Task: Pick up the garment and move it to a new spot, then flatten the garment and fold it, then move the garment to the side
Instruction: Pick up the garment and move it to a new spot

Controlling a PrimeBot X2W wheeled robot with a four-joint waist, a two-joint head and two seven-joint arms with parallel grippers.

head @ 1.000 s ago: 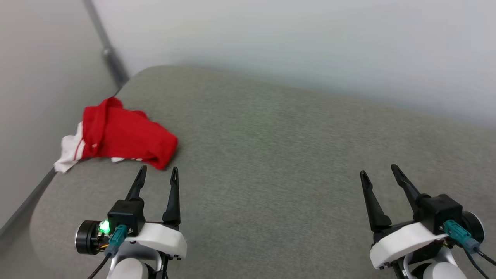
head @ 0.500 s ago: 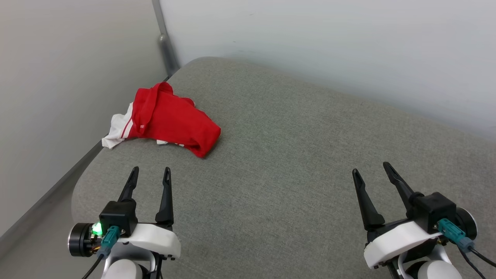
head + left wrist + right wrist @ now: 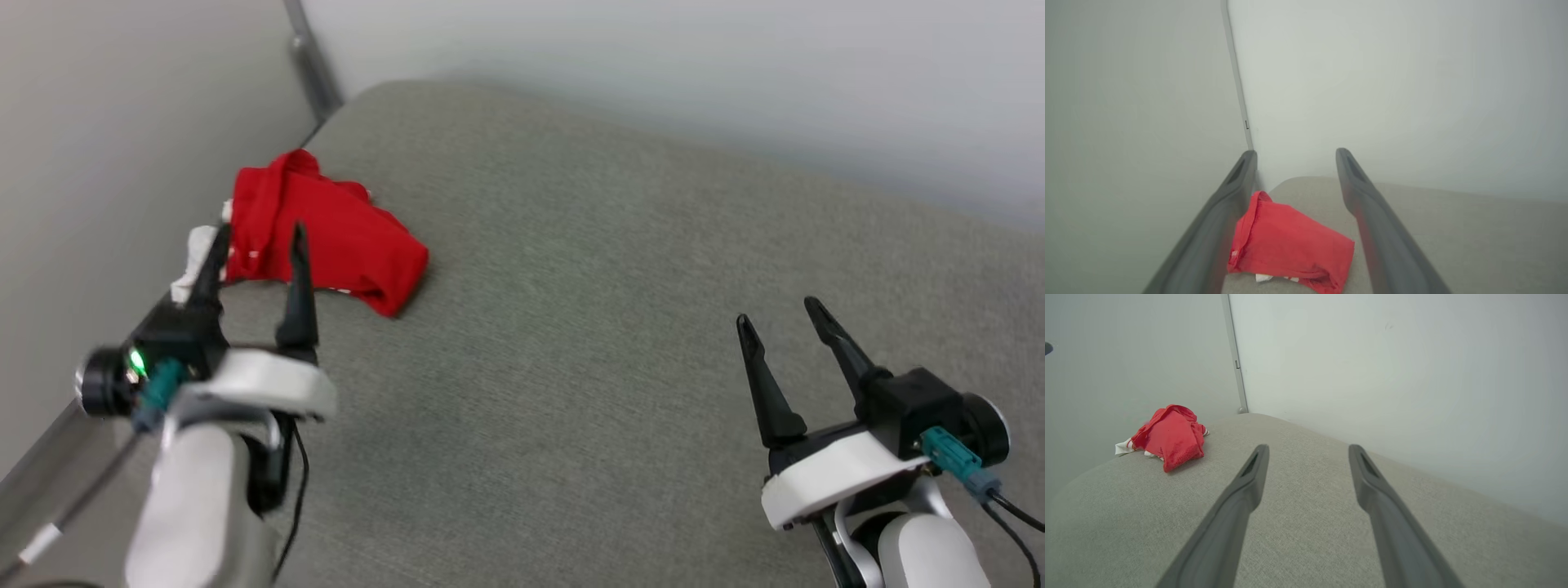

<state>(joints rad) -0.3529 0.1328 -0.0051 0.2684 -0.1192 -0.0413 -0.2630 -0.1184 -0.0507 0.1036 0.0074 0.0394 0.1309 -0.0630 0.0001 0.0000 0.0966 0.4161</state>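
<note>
The garment (image 3: 343,237) lies crumpled in a red heap with a bit of white sleeve at the far left corner of the grey cushioned surface (image 3: 612,327). My left gripper (image 3: 261,235) hovers open just in front of it, its fingertips overlapping the heap's near edge in the head view. In the left wrist view the garment (image 3: 1290,243) sits between and beyond the open fingers (image 3: 1372,216), apart from them. My right gripper (image 3: 780,310) stands open over bare cushion at the lower right, and from its wrist the garment (image 3: 1169,437) is far to the left.
Pale walls close in on the left and at the back, meeting at a grey corner post (image 3: 310,65). The cushion's rounded left edge (image 3: 106,384) drops to a narrow gap beside the left wall. Bare cushion spreads between the two grippers.
My left arm has lifted and reached forward and left, bringing its open fingers up to the garment. The head camera has shifted. The right gripper has shifted a little, staying at the same height.
</note>
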